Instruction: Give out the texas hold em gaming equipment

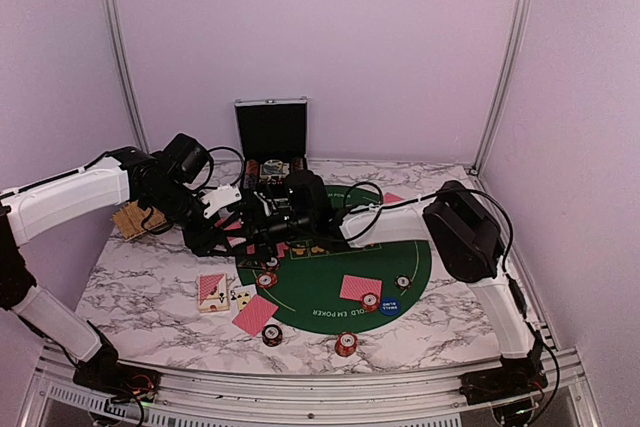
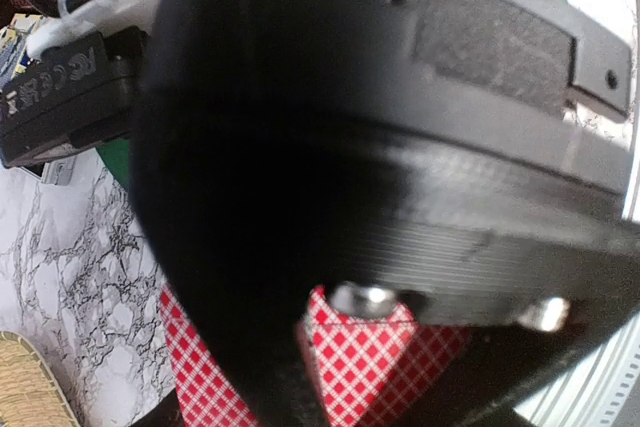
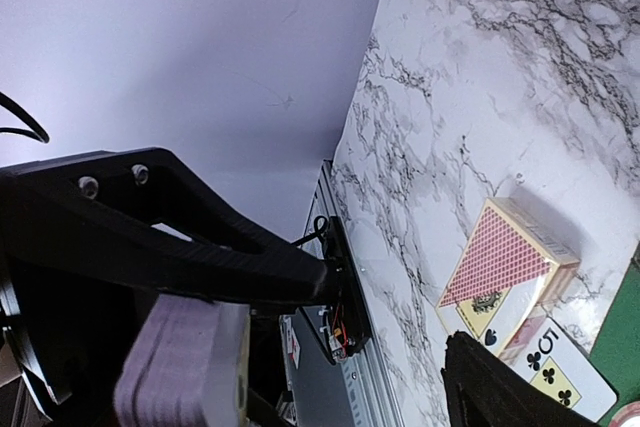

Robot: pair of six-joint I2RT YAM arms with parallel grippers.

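Note:
On the green poker mat (image 1: 330, 319), a red-backed card (image 1: 358, 288) lies beside a striped chip (image 1: 370, 301) and a blue disc (image 1: 389, 307). Another red card (image 1: 255, 314), a face-up card (image 1: 242, 297) and a card box (image 1: 212, 290) lie at the front left. Both grippers meet over the mat's left edge: the left gripper (image 1: 220, 235) and the right gripper (image 1: 262, 235). The left wrist view is mostly blocked by the right arm's black body (image 2: 350, 147), with red-checked cards (image 2: 375, 367) showing below it. The right gripper (image 3: 395, 312) has its fingers apart, and a pale layered block lies against the upper one.
The open black case (image 1: 271, 137) stands at the back. The woven tray (image 1: 135, 219) sits at the left under the left arm. More chips (image 1: 346, 345) lie near the front edge, by the metal rail (image 1: 300, 382). The card box (image 3: 500, 257) and a five of clubs (image 3: 560, 372) show in the right wrist view.

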